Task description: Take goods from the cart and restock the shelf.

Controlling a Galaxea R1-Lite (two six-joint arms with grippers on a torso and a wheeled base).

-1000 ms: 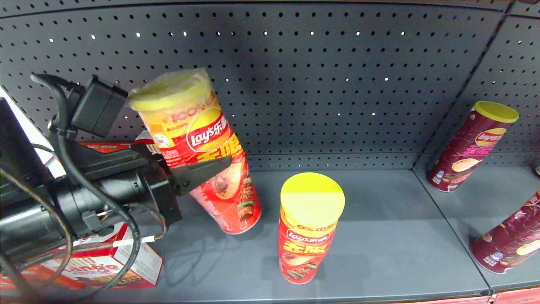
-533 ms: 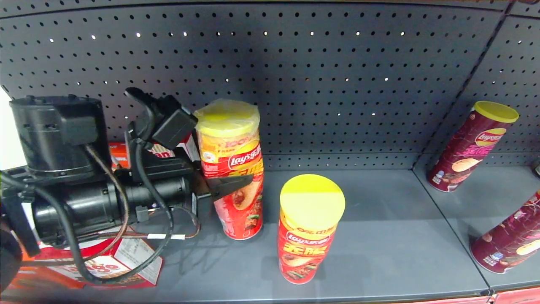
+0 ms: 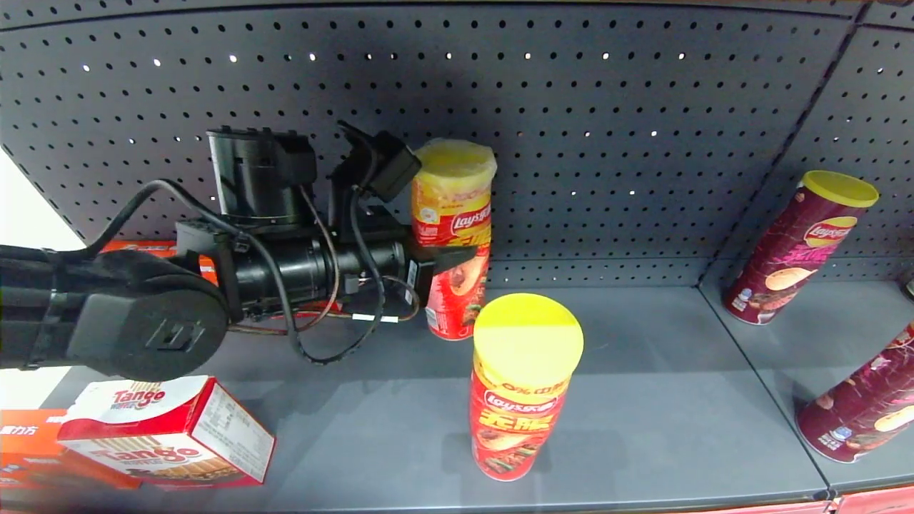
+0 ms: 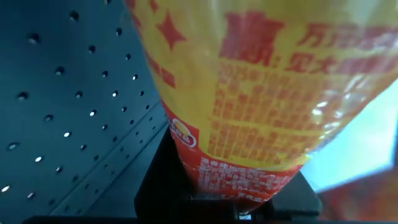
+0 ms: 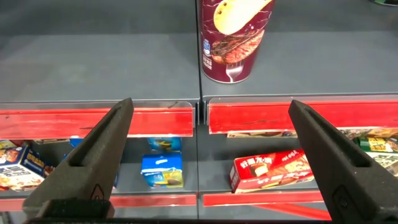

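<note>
A red and yellow chip can (image 3: 452, 214) stands upright near the pegboard back of the grey shelf (image 3: 643, 400), with my left gripper (image 3: 457, 258) shut around its middle. I cannot tell whether its base touches the shelf. The left wrist view shows the same can (image 4: 261, 93) close up between the dark fingers. A second, matching chip can (image 3: 525, 385) stands in front of it and slightly to the right. My right gripper (image 5: 217, 162) hangs open in front of the shelf's red edge strip (image 5: 261, 118), below a maroon can (image 5: 233, 37).
Two maroon cans (image 3: 796, 246) (image 3: 857, 407) stand upright in the right shelf bay. A red and white wafer box (image 3: 168, 435) lies at the shelf's front left. A lower shelf holds a blue box (image 5: 163, 171) and a red box (image 5: 273, 171).
My left arm has carried the chip can back and to the right. The can was tilted at first and now stands upright close to the pegboard.
</note>
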